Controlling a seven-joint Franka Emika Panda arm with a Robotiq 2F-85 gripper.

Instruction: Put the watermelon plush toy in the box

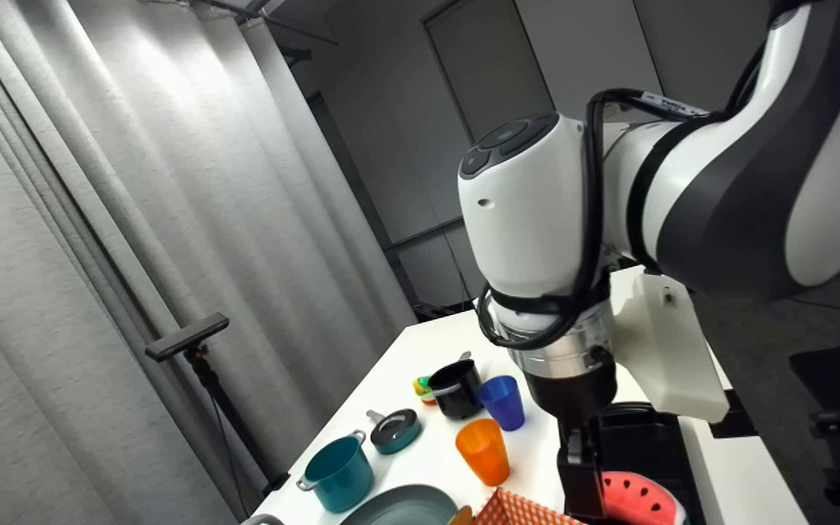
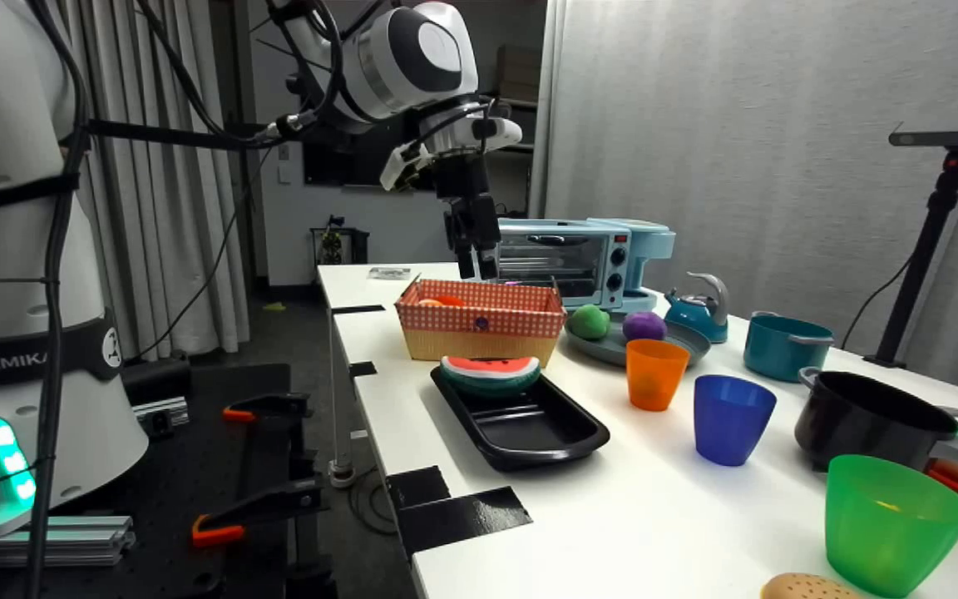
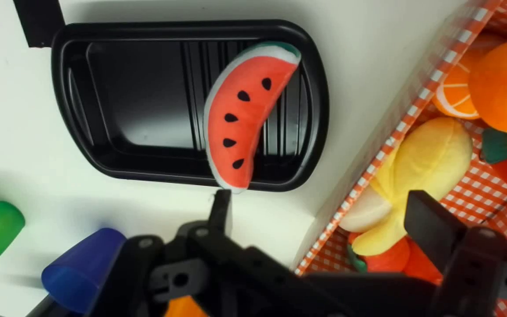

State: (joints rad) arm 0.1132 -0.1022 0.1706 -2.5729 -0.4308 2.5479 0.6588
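Plainly found the watermelon [image 3: 238,119] red face up in the black tray [image 3: 143,94], at the end nearest the box [image 2: 479,343] and not yet picked up. Traced its long axis across the tray's short way, slightly slanted in the wrist view, from just inside the upper rim to 1 tip lapping over the lower rim. Next outward, found the gripper [image 2: 476,264] with 2 fingers spread wide and nothing held between them, in an exterior view above or behind the box, unclear which. In the wrist view, placed the watermelon up and left of the gap, nearer the finger [image 3: 222,211] at that picture's left; could not judge the height between. Read the line from finger to finger as roughly square to the long axis, so likely calling for only a small wrist turn before closing across the narrow middle. Judged the coming move to be a sideways shift from box to tray, then a drop. Counted the lapping tip as a risk, likely to rock or slide under an off-centre grip. Inside the box, noted a banana [image 3: 434,154] and oranges [image 3: 504,88], perhaps leaving room for 1 more.
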